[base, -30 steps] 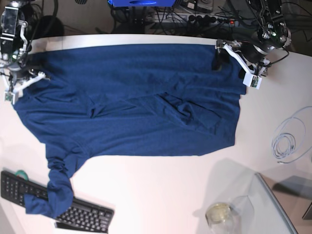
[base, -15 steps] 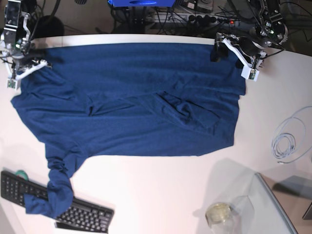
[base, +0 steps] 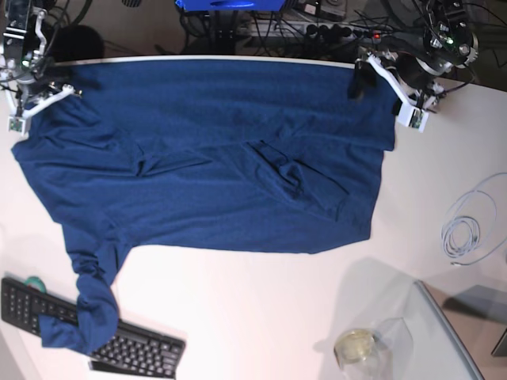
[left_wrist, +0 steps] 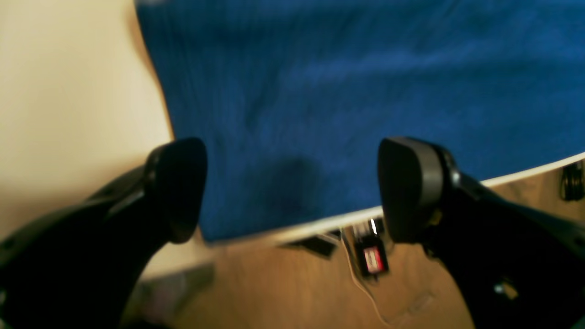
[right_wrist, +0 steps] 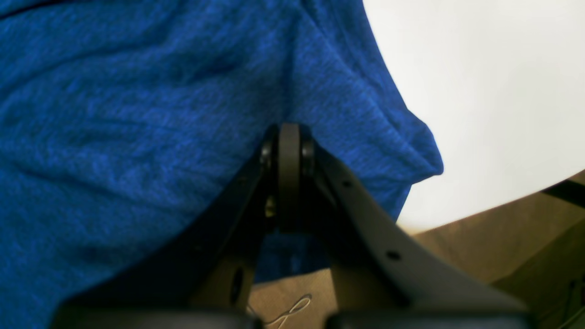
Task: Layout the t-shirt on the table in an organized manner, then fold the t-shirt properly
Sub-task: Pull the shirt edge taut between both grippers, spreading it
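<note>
Left gripper (left_wrist: 292, 187) stands with its jaws wide apart and nothing between them; we see both black fingers (left_wrist: 176, 187) hanging above the shirt (left_wrist: 365, 91) at the table (left_wrist: 68, 91) edge. Ahead of that gripper the cloth lies flat and spreads away from it; just behind and below it the table rim ends and the floor shows. In the base view this gripper (base: 386, 83) sits at the shirt's far corner, over the hem edge, and we cannot tell there whether a finger touches the cloth.

Right gripper (right_wrist: 289, 151) has its jaws pressed together, and the shirt (right_wrist: 137, 114) is bunched around the tip. Cloth lies to both sides of the closed tip and drapes down past it, so we judge the fabric pinched, though the contact itself is hidden by the fingers. To the right of this gripper the bare table (right_wrist: 480, 91) shows, with floor beyond its edge. In the base view this gripper (base: 32, 99) is at the opposite far corner of the shirt (base: 206, 166).

Between the two grippers the shirt lies stretched along the far edge of the table (base: 261, 317). A raised fold creases its middle. One sleeve trails away from the right gripper toward the near side and lies across a keyboard (base: 87, 332). Well away from the left gripper, on the near side, we note a coiled cable (base: 467, 229) and a glass panel (base: 444, 332).
</note>
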Robot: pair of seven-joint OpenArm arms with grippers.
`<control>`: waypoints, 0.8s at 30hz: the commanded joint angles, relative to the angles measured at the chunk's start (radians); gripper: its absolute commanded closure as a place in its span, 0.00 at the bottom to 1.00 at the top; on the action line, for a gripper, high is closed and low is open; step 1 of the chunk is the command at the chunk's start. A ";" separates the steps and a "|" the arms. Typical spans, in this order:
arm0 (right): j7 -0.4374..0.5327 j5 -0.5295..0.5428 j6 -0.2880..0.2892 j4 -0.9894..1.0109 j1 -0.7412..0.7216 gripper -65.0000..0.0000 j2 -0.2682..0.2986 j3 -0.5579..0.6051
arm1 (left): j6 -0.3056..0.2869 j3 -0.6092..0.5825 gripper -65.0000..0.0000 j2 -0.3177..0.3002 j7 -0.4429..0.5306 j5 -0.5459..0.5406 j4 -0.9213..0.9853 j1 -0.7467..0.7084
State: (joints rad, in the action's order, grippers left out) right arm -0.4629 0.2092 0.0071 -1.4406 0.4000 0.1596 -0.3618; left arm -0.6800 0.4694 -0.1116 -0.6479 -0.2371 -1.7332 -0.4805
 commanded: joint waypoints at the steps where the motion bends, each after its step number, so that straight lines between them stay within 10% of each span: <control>1: 0.020 0.002 -0.006 -0.035 -0.003 1.00 0.013 -0.003 | 0.001 0.002 0.15 0.011 0.017 -0.012 -0.029 0.003; 15: 0.023 0.003 -0.006 -0.174 0.003 1.00 0.013 -0.006 | 0.001 -0.005 0.15 0.022 0.024 -0.011 0.164 0.047; 24: 0.020 0.002 -0.006 0.018 -0.393 0.92 0.064 0.002 | 0.001 0.099 0.15 0.033 0.018 -0.014 0.006 0.004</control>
State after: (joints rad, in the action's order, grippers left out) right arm -0.4522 0.2104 0.0093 -1.4158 0.0113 0.2081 -0.3538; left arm -0.6739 0.5663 -0.0738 -0.6441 -0.2401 -1.7088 -0.4683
